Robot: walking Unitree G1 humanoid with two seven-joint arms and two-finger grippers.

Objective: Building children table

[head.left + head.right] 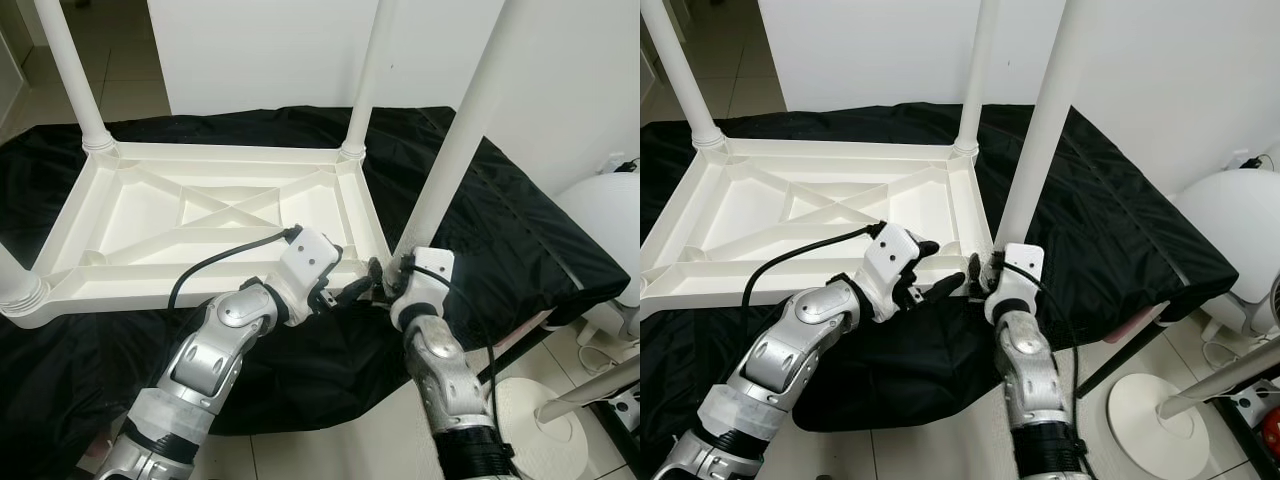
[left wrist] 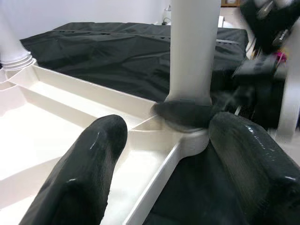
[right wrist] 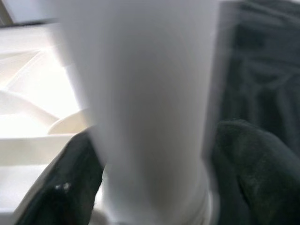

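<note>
An upturned white plastic table top [image 1: 200,215] is laid on a black cloth [image 1: 500,230], with white legs standing up from its corners. The near-right leg [image 1: 455,150] is clasped at its base by the right gripper [image 1: 385,272], one black finger [image 3: 253,164] being pressed to each side of the tube. The left gripper [image 1: 340,293] is held just beside that corner socket, its fingers [image 2: 89,168] spread apart with nothing between them. A white fan [image 1: 610,225] is seen at the right.
</note>
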